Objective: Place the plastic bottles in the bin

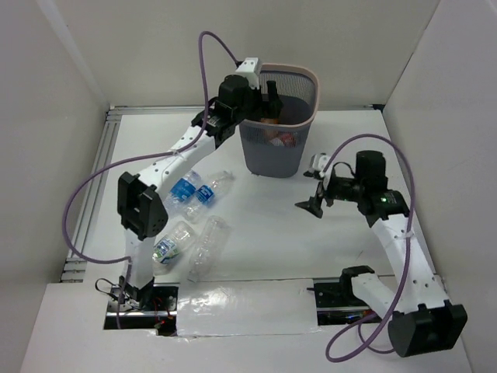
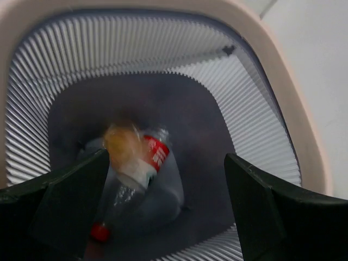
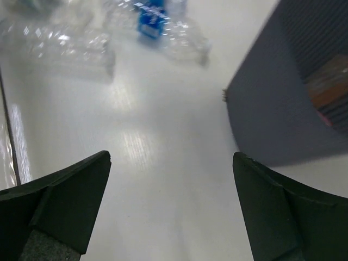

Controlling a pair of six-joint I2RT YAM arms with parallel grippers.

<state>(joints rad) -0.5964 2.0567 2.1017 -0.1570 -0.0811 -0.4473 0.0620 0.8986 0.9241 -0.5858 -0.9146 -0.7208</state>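
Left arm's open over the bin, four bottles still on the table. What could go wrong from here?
1. The left gripper sits low at the rim of the bin; pulling back might snag and tip it.
2. The blue-labelled bottles lie side by side; gripping one could roll the other away.
3. The right gripper, open beside the bin wall, may bump it swinging toward them.

bin (image 1: 278, 151): 1 | bottles on table: 4 = blue-labelled bottles (image 1: 184, 189): 2 + green-white-labelled bottle (image 1: 167, 247): 1 + unlabelled clear bottle (image 1: 206, 249): 1 | bottles in bin: 2 = red-labelled bottle (image 2: 156, 154): 1 + orange bottle (image 2: 122, 142) (blurred): 1 | robot arms (image 1: 167, 159): 2
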